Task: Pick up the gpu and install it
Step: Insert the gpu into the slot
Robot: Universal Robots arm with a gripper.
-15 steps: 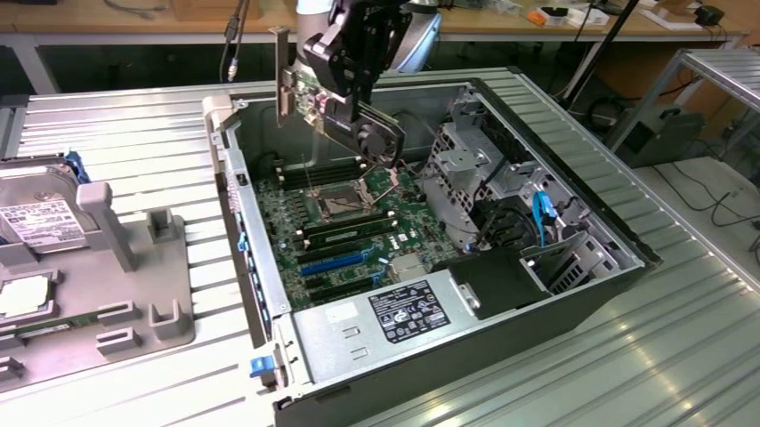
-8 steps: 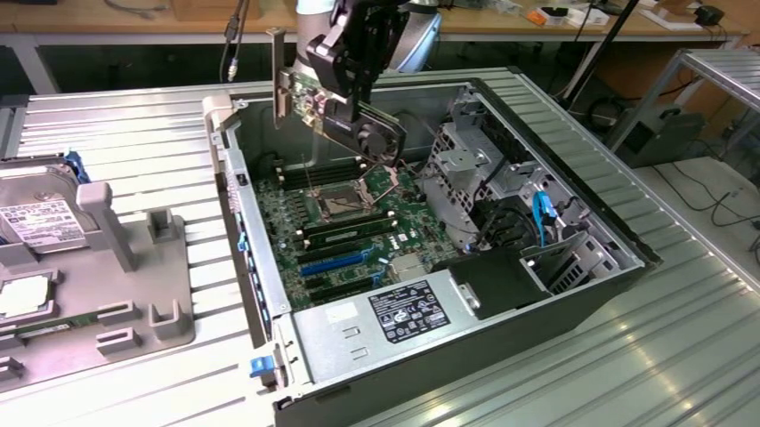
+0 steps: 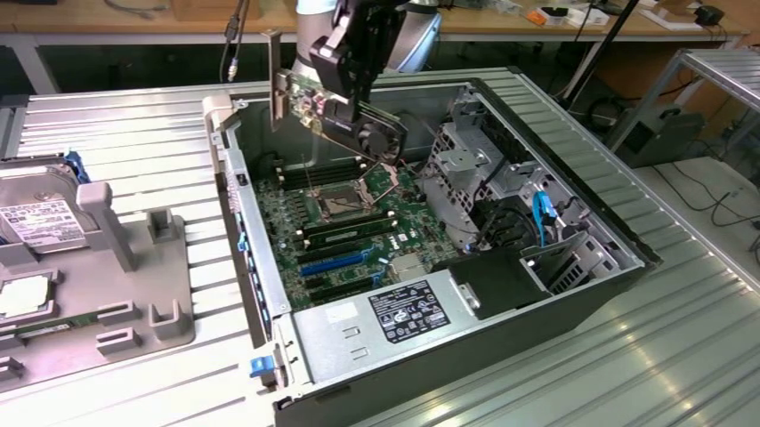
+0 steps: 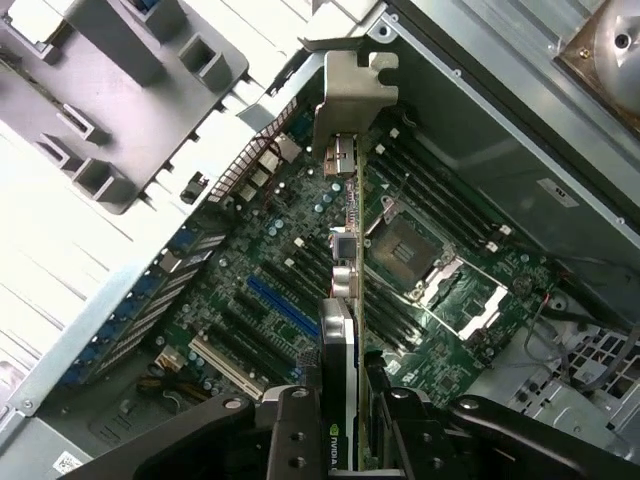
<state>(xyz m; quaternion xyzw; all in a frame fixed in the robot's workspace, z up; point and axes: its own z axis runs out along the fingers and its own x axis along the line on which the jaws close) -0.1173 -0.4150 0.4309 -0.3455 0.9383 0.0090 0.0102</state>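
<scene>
The gpu hangs in the air over the far end of the open computer case. Its black face is tilted and its silver bracket points up toward the exterior view's left. My gripper holds the card from above. In the wrist view I see the gpu edge-on, running from my gripper out to its bracket. Below it lies the green motherboard with a blue slot and the processor socket. The card touches no slot.
Inside the case are a metal drive cage, memory sticks and the power supply at the near end. On the exterior view's left a grey fixture tray stands on the ribbed metal table, with a hard drive.
</scene>
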